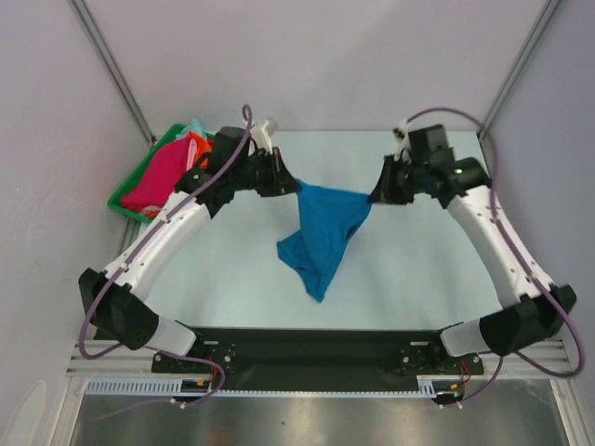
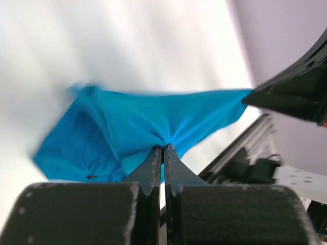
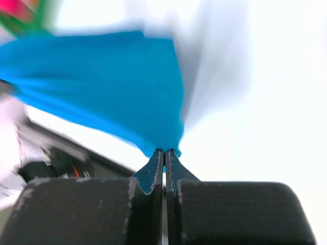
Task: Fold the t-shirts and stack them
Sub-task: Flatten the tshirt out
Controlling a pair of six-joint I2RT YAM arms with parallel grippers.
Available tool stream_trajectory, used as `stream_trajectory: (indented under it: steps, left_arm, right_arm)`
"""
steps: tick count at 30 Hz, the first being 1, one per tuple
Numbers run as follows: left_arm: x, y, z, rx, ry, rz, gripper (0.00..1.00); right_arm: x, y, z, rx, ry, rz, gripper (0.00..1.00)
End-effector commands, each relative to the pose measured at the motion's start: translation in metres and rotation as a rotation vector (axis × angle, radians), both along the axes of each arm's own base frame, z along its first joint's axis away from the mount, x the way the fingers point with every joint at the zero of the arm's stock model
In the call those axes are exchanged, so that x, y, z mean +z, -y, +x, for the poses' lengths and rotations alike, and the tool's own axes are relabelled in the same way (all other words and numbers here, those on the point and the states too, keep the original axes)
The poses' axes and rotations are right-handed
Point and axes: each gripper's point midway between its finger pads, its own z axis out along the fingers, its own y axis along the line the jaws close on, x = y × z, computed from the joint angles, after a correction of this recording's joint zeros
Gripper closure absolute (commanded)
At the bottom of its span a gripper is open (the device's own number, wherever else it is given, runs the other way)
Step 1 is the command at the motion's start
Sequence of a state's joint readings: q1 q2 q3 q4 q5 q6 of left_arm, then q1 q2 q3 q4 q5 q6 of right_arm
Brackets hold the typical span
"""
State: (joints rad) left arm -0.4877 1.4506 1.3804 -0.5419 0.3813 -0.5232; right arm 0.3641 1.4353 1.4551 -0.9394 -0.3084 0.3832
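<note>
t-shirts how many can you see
4: a blue t-shirt hanging between the left pincer and right pincer; a magenta t-shirt, orange t-shirt and mint t-shirt piled in the green tray. More may be hidden there.

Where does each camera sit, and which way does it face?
Top external: above, behind the robot, looking down on the table; left arm, right arm, left claw and right claw pinching the blue t-shirt.
Left wrist: left arm, looking past its shut fingers toward the right claw.
Right wrist: right arm, looking past its shut fingers toward the green tray.
Shared: all see the blue t-shirt.
</note>
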Motion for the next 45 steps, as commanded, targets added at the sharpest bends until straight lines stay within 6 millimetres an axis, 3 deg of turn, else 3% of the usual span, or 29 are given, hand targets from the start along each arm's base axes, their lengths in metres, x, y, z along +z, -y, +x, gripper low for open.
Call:
stream_trajectory:
  steps: [1,4,5,9,10,11,12,14,15,16,17,18,19,20,21,22,23,24,26,27,29,31,34,38,41,43,45]
  left_arm:
    - [0.090,0.019,-0.014,-0.082,0.153,-0.135,1.00]
    - [0.129,0.029,-0.025,-0.128,0.202,-0.180,1.00]
    - [0.133,0.028,-0.027,-0.128,0.204,-0.177,1.00]
    - [0.125,-0.002,-0.032,-0.044,0.208,-0.038,1.00]
    - [0.106,-0.019,-0.031,0.017,0.177,0.047,1.00]
    - [0.105,-0.034,-0.037,0.039,0.201,0.088,1.00]
    - [0.083,-0.050,-0.035,0.079,0.160,0.143,1.00]
    - [0.058,-0.077,-0.043,0.133,0.097,0.210,0.98]
    - [0.043,-0.094,-0.041,0.181,0.054,0.242,0.91]
    - [0.014,-0.106,-0.047,0.199,-0.024,0.300,0.80]
    - [0.000,-0.118,-0.045,0.233,-0.044,0.352,0.69]
    - [-0.016,-0.126,-0.045,0.248,-0.075,0.395,0.66]
    - [-0.021,-0.131,-0.042,0.264,-0.077,0.428,0.60]
    - [-0.024,-0.140,-0.037,0.303,-0.071,0.472,0.43]
    - [-0.027,-0.142,-0.034,0.311,-0.077,0.490,0.30]
    - [-0.027,-0.142,-0.032,0.316,-0.078,0.497,0.07]
    - [-0.029,-0.143,-0.031,0.317,-0.082,0.502,0.05]
    - [-0.033,-0.137,-0.034,0.289,-0.098,0.484,0.05]
    - [-0.055,-0.122,-0.042,0.221,-0.162,0.436,0.09]
    - [-0.077,-0.106,-0.054,0.147,-0.221,0.379,0.14]
    - [-0.101,-0.095,-0.069,0.097,-0.272,0.366,0.22]
    - [-0.142,-0.085,-0.090,0.034,-0.330,0.423,0.18]
    - [-0.176,-0.078,-0.114,-0.019,-0.392,0.502,0.10]
    - [-0.194,-0.061,-0.126,-0.072,-0.407,0.484,0.07]
    - [-0.206,-0.054,-0.127,-0.116,-0.424,0.500,0.17]
    - [-0.202,-0.051,-0.127,-0.131,-0.416,0.516,0.20]
    - [-0.191,-0.049,-0.126,-0.128,-0.364,0.527,0.16]
  right_arm:
    - [0.094,0.028,-0.019,-0.029,0.226,-0.030,1.00]
    - [0.132,0.023,-0.032,-0.017,0.304,0.030,1.00]
    - [0.138,0.019,-0.041,0.003,0.317,0.054,1.00]
    - [0.126,-0.019,-0.089,0.185,0.281,0.144,1.00]
    - [0.125,-0.040,-0.105,0.273,0.291,0.187,1.00]
    - [0.092,-0.047,-0.117,0.311,0.210,0.176,1.00]
    - [0.086,-0.059,-0.132,0.375,0.181,0.219,1.00]
    - [0.046,-0.076,-0.158,0.468,0.057,0.219,1.00]
    - [0.032,-0.084,-0.164,0.502,0.009,0.218,0.98]
    - [0.024,-0.090,-0.165,0.517,-0.001,0.213,0.90]
    - [0.014,-0.089,-0.158,0.484,-0.013,0.182,0.67]
    - [0.002,-0.088,-0.150,0.455,-0.047,0.145,0.59]
    - [-0.004,-0.084,-0.141,0.423,-0.061,0.122,0.50]
    - [-0.011,-0.070,-0.118,0.326,-0.064,0.075,0.35]
    - [-0.018,-0.055,-0.107,0.253,-0.093,0.027,0.30]
    - [-0.030,-0.042,-0.096,0.189,-0.124,-0.006,0.27]
    - [-0.037,-0.021,-0.078,0.092,-0.151,-0.003,0.26]
    - [-0.043,-0.011,-0.074,0.052,-0.177,0.000,0.26]
    - [-0.072,0.013,-0.073,-0.036,-0.247,-0.026,0.26]
    - [-0.083,0.028,-0.070,-0.102,-0.271,-0.039,0.27]
    - [-0.118,0.054,-0.080,-0.199,-0.352,-0.140,0.33]
    - [-0.147,0.075,-0.095,-0.288,-0.438,-0.191,0.34]
    - [-0.165,0.092,-0.095,-0.402,-0.447,-0.196,0.34]
    - [-0.178,0.114,-0.098,-0.459,-0.421,-0.269,0.32]
    - [-0.186,0.114,-0.098,-0.431,-0.437,-0.278,0.34]
    - [-0.189,0.119,-0.097,-0.435,-0.445,-0.302,0.35]
    - [-0.191,0.118,-0.094,-0.435,-0.442,-0.266,0.42]
